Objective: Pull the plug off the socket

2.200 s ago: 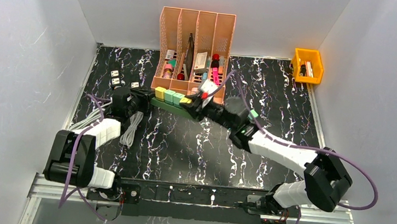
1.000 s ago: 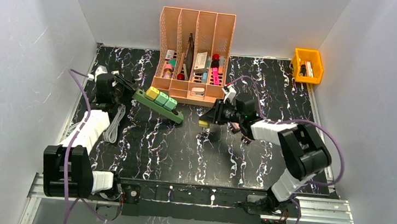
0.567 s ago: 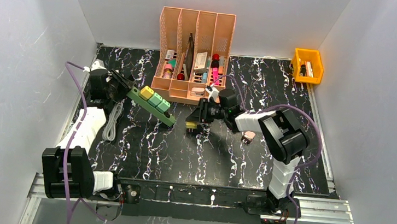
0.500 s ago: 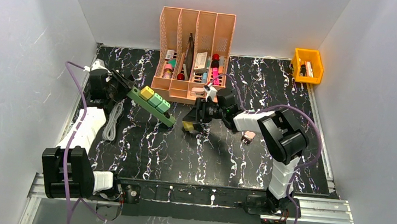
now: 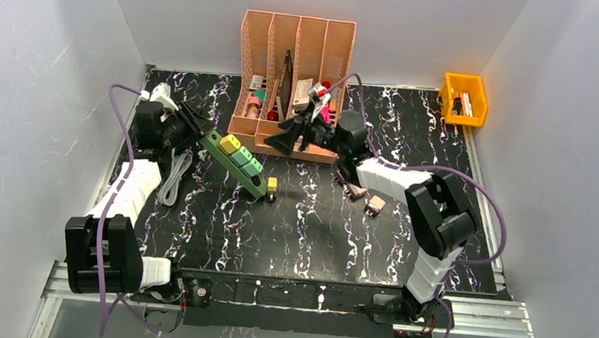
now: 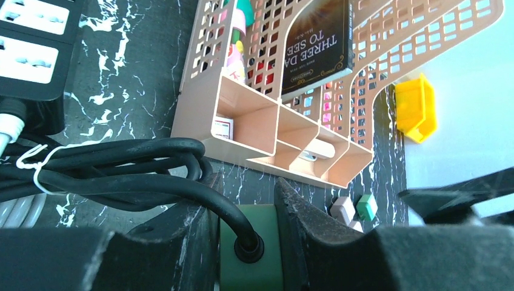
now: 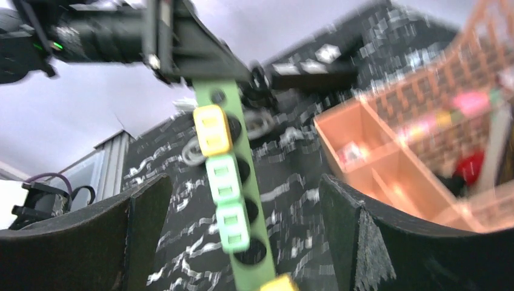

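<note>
On my black marbled table (image 5: 314, 237) rest a yellow plug (image 5: 272, 186), two pale plugs (image 5: 375, 204), a white cable coil (image 5: 169, 183) and the peach organizer (image 5: 295, 53).

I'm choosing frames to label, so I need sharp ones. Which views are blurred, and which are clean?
Right wrist: motion-blurred throughout, worst on the organizer, though the strip can be made out. Left wrist: sharp, with the book title legible; the near foreground is dark. Top external: crisp, evenly lit, soft shadows only.
</note>
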Robot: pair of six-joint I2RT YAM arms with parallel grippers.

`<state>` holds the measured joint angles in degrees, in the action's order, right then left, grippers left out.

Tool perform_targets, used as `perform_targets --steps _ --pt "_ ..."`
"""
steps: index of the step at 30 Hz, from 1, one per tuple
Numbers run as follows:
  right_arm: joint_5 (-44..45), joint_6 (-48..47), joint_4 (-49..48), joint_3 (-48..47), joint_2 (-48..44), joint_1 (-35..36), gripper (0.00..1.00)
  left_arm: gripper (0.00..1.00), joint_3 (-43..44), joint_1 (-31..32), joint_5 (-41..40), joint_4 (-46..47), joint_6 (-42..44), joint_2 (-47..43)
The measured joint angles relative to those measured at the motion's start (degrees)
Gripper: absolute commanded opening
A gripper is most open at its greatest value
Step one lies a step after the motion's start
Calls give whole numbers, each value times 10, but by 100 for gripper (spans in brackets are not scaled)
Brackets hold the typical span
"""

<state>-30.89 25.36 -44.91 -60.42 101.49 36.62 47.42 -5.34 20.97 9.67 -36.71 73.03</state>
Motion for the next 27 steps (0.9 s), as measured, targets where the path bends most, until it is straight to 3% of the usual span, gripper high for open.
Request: perform_targets --steps 3,7,21,23,24,26,27 --pt "-56 2 -68 -73 57 5 95 0 2 2 11 0 5 8" --pt "-114 -7 -85 -156 128 18 95 0 12 2 18 -10 9 17" --pt "-156 -175 104 -289 189 87 91 0 15 2 24 -13 11 20" --pt "-156 -184 120 -313 207 93 83 0 15 2 28 -11 11 24" --pt "-156 -188 127 -323 217 94 74 0 15 2 30 -10 11 25" --pt "-157 -195 148 -338 233 95 50 0 15 2 35 -10 10 29" --pt "-159 -199 160 -348 242 95 30 0 15 2 36 -10 10 29"
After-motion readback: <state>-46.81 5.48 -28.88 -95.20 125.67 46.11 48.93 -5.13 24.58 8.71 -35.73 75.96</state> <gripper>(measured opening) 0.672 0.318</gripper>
